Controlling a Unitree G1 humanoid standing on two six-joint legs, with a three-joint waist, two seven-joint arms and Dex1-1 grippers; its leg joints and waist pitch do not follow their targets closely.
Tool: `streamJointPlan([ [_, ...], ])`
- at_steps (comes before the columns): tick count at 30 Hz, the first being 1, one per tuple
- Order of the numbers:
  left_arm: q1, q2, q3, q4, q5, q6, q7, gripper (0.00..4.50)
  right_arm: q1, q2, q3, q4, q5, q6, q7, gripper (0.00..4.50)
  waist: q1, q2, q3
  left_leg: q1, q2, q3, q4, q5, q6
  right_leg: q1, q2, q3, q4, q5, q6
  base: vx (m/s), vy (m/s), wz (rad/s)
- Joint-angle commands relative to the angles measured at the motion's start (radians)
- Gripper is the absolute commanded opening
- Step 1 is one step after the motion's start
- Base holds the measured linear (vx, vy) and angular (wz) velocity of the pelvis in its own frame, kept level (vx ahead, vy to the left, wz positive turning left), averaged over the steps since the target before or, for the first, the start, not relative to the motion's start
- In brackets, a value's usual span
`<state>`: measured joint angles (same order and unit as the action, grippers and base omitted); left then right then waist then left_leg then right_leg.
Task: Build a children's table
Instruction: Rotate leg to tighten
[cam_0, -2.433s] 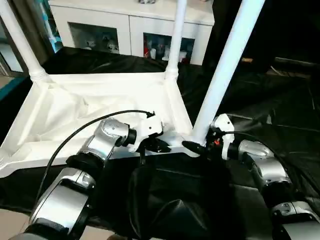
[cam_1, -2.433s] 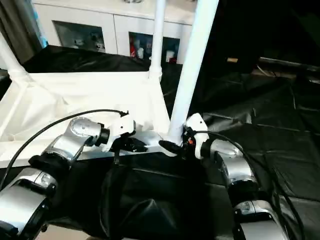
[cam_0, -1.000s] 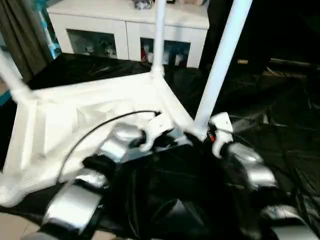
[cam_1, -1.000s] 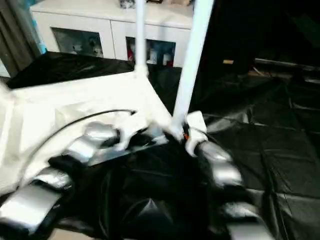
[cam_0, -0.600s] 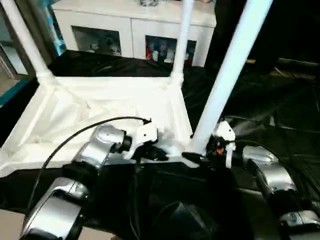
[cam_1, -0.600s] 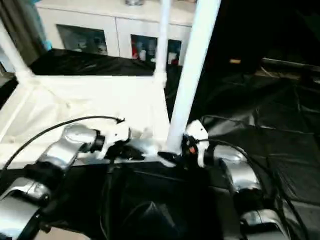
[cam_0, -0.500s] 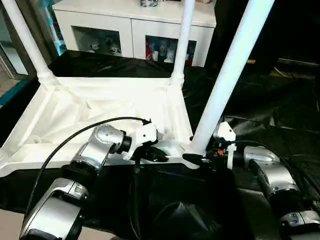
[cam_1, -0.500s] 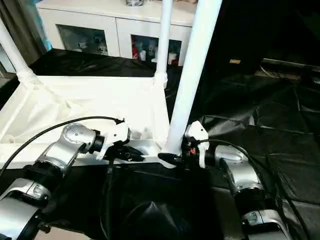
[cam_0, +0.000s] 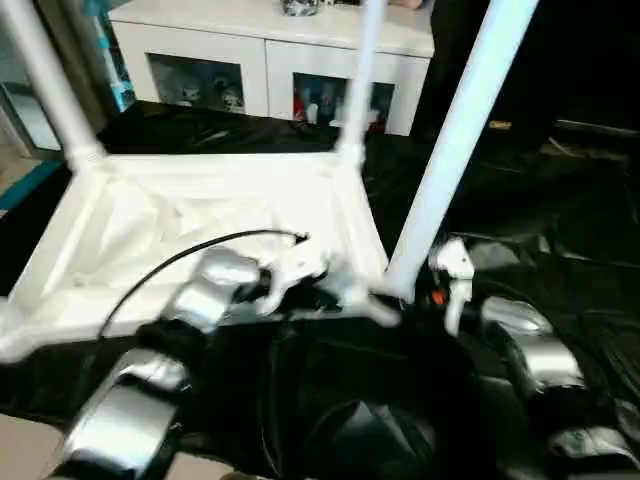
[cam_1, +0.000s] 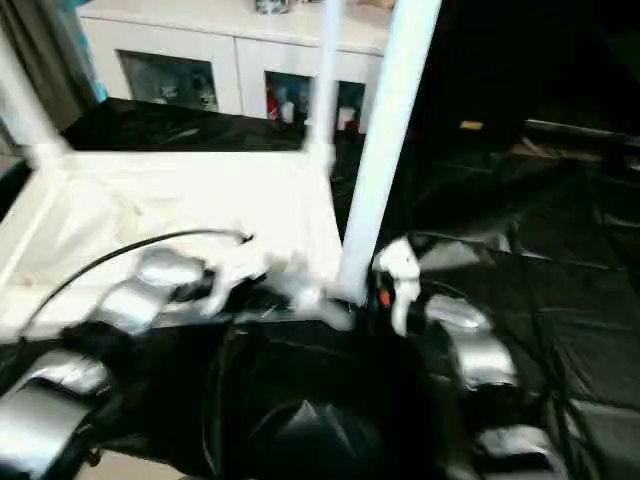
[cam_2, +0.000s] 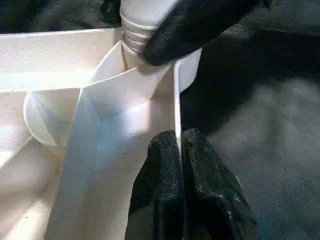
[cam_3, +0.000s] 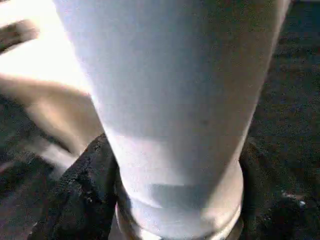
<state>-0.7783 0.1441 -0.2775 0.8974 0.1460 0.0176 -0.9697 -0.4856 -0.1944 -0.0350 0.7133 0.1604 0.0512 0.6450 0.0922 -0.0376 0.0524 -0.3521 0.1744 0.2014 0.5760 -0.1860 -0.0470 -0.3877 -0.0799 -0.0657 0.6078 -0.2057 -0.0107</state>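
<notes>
The children's table (cam_0: 200, 215) lies upside down on the black-covered work table, white and ribbed inside. Three legs stand up from its sockets: far left (cam_0: 45, 85), far right (cam_0: 358, 80) and near right (cam_0: 455, 150). My left gripper (cam_2: 179, 142) is shut on the thin near rim (cam_2: 176, 100), close to the near right corner. My right gripper (cam_3: 175, 200) is at the base of the near right leg (cam_3: 170, 100), with a black finger (cam_3: 80, 200) pressed on each side. In the left wrist view, one right finger (cam_2: 190, 25) lies against that leg's collar.
A white cabinet (cam_0: 270, 55) with glass doors stands behind the work table. Black sheeting (cam_0: 560, 210) covers the surface to the right. A black cable (cam_0: 190, 255) arches over my left forearm. Crumpled black cover (cam_0: 350, 420) hangs at the near edge between my arms.
The head views have shaken and shifted. My right gripper's fingers have closed in on the near right leg's base. The left gripper keeps its hold on the rim.
</notes>
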Motion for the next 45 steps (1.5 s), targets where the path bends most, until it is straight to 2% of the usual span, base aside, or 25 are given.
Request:
streamJointPlan([
  [1, -0.021, -0.047, 0.045, 0.047, -0.013, 0.031, 0.163, 0.0, 0.0, 0.043, -0.006, 0.071, -0.017, 0.036, -0.141, 2.75, -0.005, -0.011, -0.046, 0.014, 0.066, -0.04, -0.078, -0.289, -0.004, 0.02, -0.095, 0.054, -0.106, -0.457, -0.159, 0.0, 0.0, 0.0],
  [3, -0.044, -0.094, 0.048, 0.069, -0.013, 0.043, 0.221, 0.0, -0.025, 0.103, -0.013, 0.096, -0.021, 0.047, -0.245, 2.75, -0.005, -0.016, -0.047, 0.012, 0.065, -0.038, -0.077, -0.277, 0.006, 0.023, -0.095, 0.055, -0.107, -0.436, -0.155, 0.0, 0.0, 0.0],
  [4, -0.05, -0.104, 0.047, 0.077, -0.01, 0.04, 0.23, 0.0, -0.029, 0.117, -0.011, 0.098, -0.027, 0.045, -0.263, 2.75, -0.004, -0.015, -0.048, 0.013, 0.064, -0.038, -0.076, -0.27, 0.009, 0.022, -0.095, 0.055, -0.107, -0.422, -0.155, 0.0, 0.0, 0.0],
  [5, -0.052, -0.112, 0.042, 0.081, -0.005, 0.028, 0.234, 0.0, -0.031, 0.132, -0.001, 0.093, -0.035, 0.032, -0.262, 2.75, -0.002, -0.015, -0.049, 0.008, 0.064, -0.037, -0.076, -0.247, 0.021, 0.027, -0.094, 0.056, -0.102, -0.37, -0.162, 0.0, 0.0, 0.0],
  [7, -0.054, -0.119, 0.038, 0.089, -0.003, 0.017, 0.227, 0.0, -0.032, 0.145, 0.015, 0.085, -0.043, 0.011, -0.237, 2.75, -0.002, -0.015, -0.049, 0.006, 0.064, -0.035, -0.075, -0.238, 0.031, 0.027, -0.093, 0.056, -0.099, -0.339, -0.167, 0.0, 0.0, 0.0],
  [9, -0.047, -0.117, 0.026, 0.085, -0.001, -0.007, 0.194, 0.0, -0.036, 0.161, 0.023, 0.07, -0.028, -0.01, -0.177, 3.44, 0.0, -0.016, -0.05, 0.004, 0.064, -0.034, -0.074, -0.22, 0.044, 0.032, -0.093, 0.056, -0.094, -0.294, -0.179, 0.0, 0.0, 0.0],
  [12, -0.032, -0.096, 0.014, 0.075, -0.003, -0.023, 0.14, 0.0, -0.043, 0.151, 0.033, 0.057, -0.016, -0.018, -0.112, 3.47, -0.001, -0.015, -0.05, 0.004, 0.064, -0.033, -0.073, -0.223, 0.053, 0.033, -0.094, 0.055, -0.095, -0.297, -0.183, 0.0, 0.0, 0.0],
  [13, -0.02, -0.08, 0.008, 0.063, -0.011, -0.026, 0.094, 0.0, -0.041, 0.132, 0.044, 0.043, -0.011, -0.019, -0.068, 3.73, -0.002, -0.015, -0.049, 0.002, 0.065, -0.034, -0.074, -0.22, 0.053, 0.034, -0.093, 0.055, -0.094, -0.296, -0.184, 0.0, 0.0, 0.0],
  [15, 0.017, -0.031, -0.008, 0.017, -0.036, -0.048, -0.038, 0.0, -0.023, 0.065, 0.075, -0.003, 0.004, -0.012, 0.078, 3.73, 0.0, -0.016, -0.049, -0.001, 0.066, -0.035, -0.073, -0.221, 0.065, 0.04, -0.095, 0.055, -0.094, -0.299, -0.183, 0.0, 0.0, 0.0],
  [16, 0.017, -0.031, -0.008, 0.017, -0.036, -0.048, -0.038, 0.0, -0.023, 0.065, 0.075, -0.003, 0.004, -0.012, 0.078, 3.73, 0.0, -0.016, -0.049, -0.002, 0.067, -0.035, -0.073, -0.217, 0.069, 0.04, -0.095, 0.055, -0.093, -0.294, -0.183, 0.0, 0.0, 0.0],
  [18, 0.042, 0.014, -0.022, -0.012, -0.044, -0.091, -0.124, 0.0, -0.004, 0.007, 0.093, -0.036, 0.014, 0.0, 0.186, 3.73, 0.001, -0.015, -0.052, -0.002, 0.067, -0.036, -0.072, -0.199, 0.074, 0.042, -0.094, 0.054, -0.09, -0.273, -0.187, 0.0, 0.0, 0.0],
  [19, 0.048, 0.028, -0.024, -0.018, -0.046, -0.099, -0.147, 0.0, 0.001, -0.01, 0.097, -0.045, 0.017, 0.004, 0.215, 3.73, 0.002, -0.013, -0.053, 0.001, 0.069, -0.032, -0.068, -0.174, 0.085, 0.039, -0.092, 0.056, -0.082, -0.202, -0.212, 0.0, 0.0, 0.0],
  [20, 0.056, 0.056, -0.023, -0.025, -0.053, -0.114, -0.193, 0.0, 0.013, -0.048, 0.101, -0.064, 0.022, 0.011, 0.277, 3.73, 0.004, -0.013, -0.055, 0.002, 0.069, -0.031, -0.067, -0.155, 0.091, 0.041, -0.089, 0.054, -0.075, -0.153, -0.228, 0.0, 0.0, 0.0],
  [22, 0.058, 0.065, -0.021, -0.028, -0.058, -0.122, -0.211, 0.0, 0.017, -0.061, 0.1, -0.071, 0.023, 0.014, 0.302, 3.73, 0.005, -0.012, -0.057, 0.001, 0.069, -0.028, -0.065, -0.131, 0.098, 0.042, -0.087, 0.053, -0.068, -0.104, -0.244, 0.0, 0.0, 0.0],
  [25, 0.07, 0.1, -0.004, -0.066, -0.097, -0.092, -0.3, 0.0, 0.04, -0.121, 0.108, -0.109, 0.039, 0.032, 0.414, 3.73, 0.018, -0.014, -0.059, 0.001, 0.071, -0.023, -0.058, -0.105, 0.115, 0.046, -0.086, 0.05, -0.056, -0.028, -0.275, 0.0, 0.0, 0.0],
  [30, 0.084, 0.136, 0.001, -0.1, -0.115, -0.074, -0.376, 0.0, 0.052, -0.168, 0.125, -0.133, 0.047, 0.043, 0.498, 3.73, 0.027, -0.014, -0.057, -0.003, 0.07, -0.022, -0.057, -0.116, 0.112, 0.042, -0.087, 0.05, -0.059, -0.065, -0.267, 0.0, 0.0, 0.0],
  [33, 0.09, 0.141, 0.004, -0.108, -0.121, -0.072, -0.39, 0.0, 0.054, -0.172, 0.126, -0.134, 0.045, 0.042, 0.508, 3.37, 0.028, -0.014, -0.055, -0.001, 0.071, -0.024, -0.061, -0.146, 0.082, 0.04, -0.088, 0.05, -0.067, -0.15, -0.247, 0.0, 0.0, 0.0],
  [37, 0.102, 0.144, 0.003, -0.128, -0.124, -0.064, -0.396, 0.0, 0.061, -0.165, 0.127, -0.144, 0.054, 0.052, 0.517, 3.04, 0.027, -0.015, -0.058, -0.001, 0.072, -0.025, -0.06, -0.129, 0.082, 0.04, -0.088, 0.051, -0.063, -0.126, -0.246, 0.0, 0.0, 0.0],
  [40, 0.114, 0.139, 0.001, -0.146, -0.127, -0.055, -0.396, 0.0, 0.079, -0.152, 0.136, -0.169, 0.072, 0.073, 0.533, 2.86, 0.027, -0.018, -0.061, -0.004, 0.069, -0.023, -0.056, -0.092, 0.1, 0.042, -0.084, 0.049, -0.055, -0.061, -0.256, 0.0, 0.0, 0.0],
  [43, 0.115, 0.129, 0.004, -0.143, -0.122, -0.067, -0.369, 0.0, 0.087, -0.14, 0.126, -0.171, 0.079, 0.078, 0.516, 2.79, 0.028, -0.018, -0.06, -0.004, 0.068, -0.022, -0.054, -0.096, 0.106, 0.041, -0.085, 0.049, -0.056, -0.061, -0.26, 0.0, 0.0, 0.0],
  [44, 0.102, 0.114, 0.005, -0.111, -0.085, -0.073, -0.272, 0.0, 0.077, -0.103, 0.094, -0.131, 0.072, 0.062, 0.42, 2.77, 0.027, -0.013, -0.06, -0.002, 0.07, -0.023, -0.055, -0.105, 0.1, 0.036, -0.086, 0.049, -0.056, -0.076, -0.257, 0.0, 0.0, 0.0],
  [45, 0.092, 0.107, 0.005, -0.087, -0.063, -0.068, -0.213, 0.0, 0.068, -0.087, 0.08, -0.104, 0.064, 0.049, 0.368, 2.76, 0.022, -0.015, -0.058, 0.0, 0.068, -0.025, -0.058, -0.129, 0.086, 0.034, -0.088, 0.05, -0.063, -0.116, -0.252, 0.0, 0.0, 0.0],
])
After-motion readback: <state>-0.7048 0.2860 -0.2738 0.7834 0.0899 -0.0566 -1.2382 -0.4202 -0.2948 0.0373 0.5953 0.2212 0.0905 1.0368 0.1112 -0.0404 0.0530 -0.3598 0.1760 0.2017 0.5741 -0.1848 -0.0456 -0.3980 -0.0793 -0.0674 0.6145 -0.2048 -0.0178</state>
